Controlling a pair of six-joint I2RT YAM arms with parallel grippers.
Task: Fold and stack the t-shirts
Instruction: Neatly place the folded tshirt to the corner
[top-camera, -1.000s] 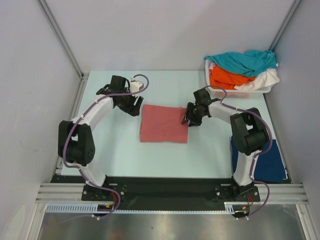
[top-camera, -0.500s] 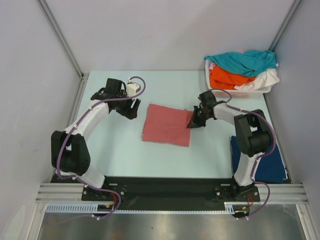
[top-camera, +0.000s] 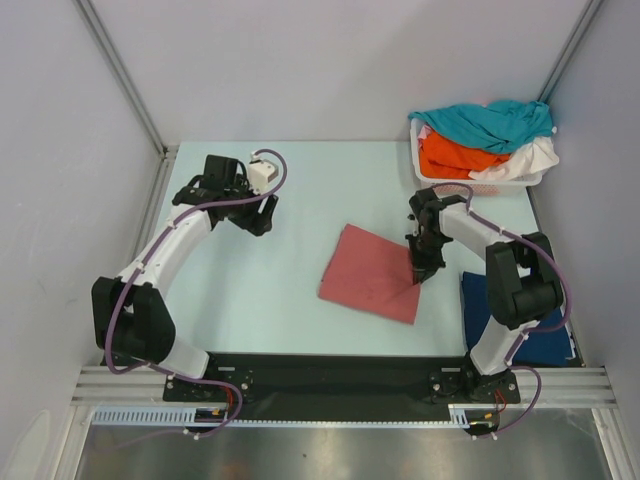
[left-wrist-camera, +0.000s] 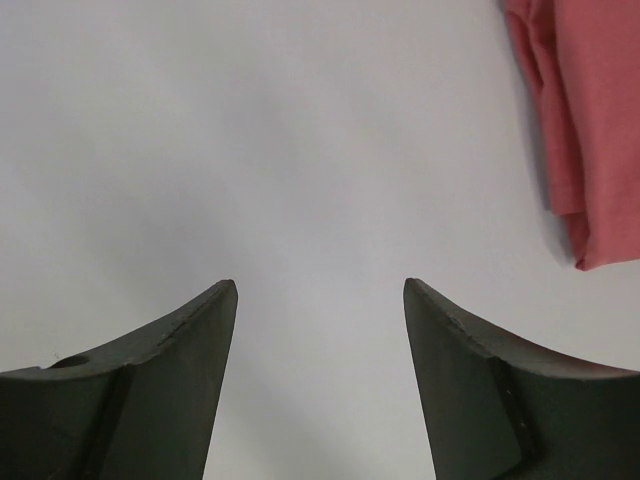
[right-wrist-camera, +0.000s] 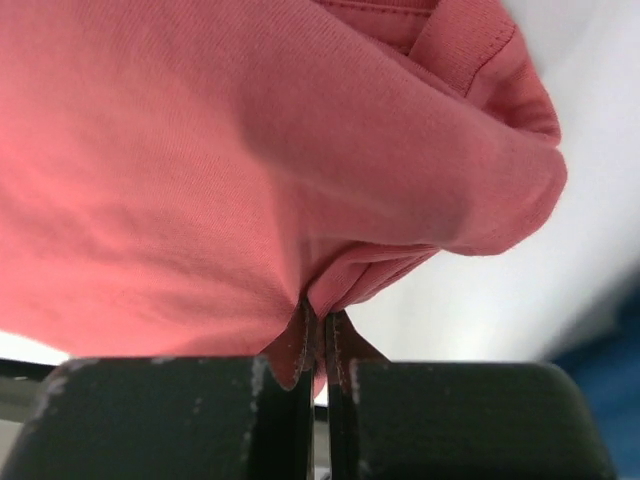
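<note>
left fingers (left-wrist-camera: 150, 390): wide apart above table (left-wrist-camera: 300, 150) | right fingers (right-wrist-camera: 180, 420): clamped on salmon-red t-shirt (top-camera: 370, 275)

Both arms same build: left arm (top-camera: 170, 240) and right arm (top-camera: 470, 225) have white link shells between chunky black joint housings. Purple cable (top-camera: 128, 285) runs along each. Left gripper (left-wrist-camera: 319, 284) fingers (left-wrist-camera: 150, 385) dark matte grey, wedge-shaped, edges lightly scuffed. Black base plate (top-camera: 320, 372)
</note>
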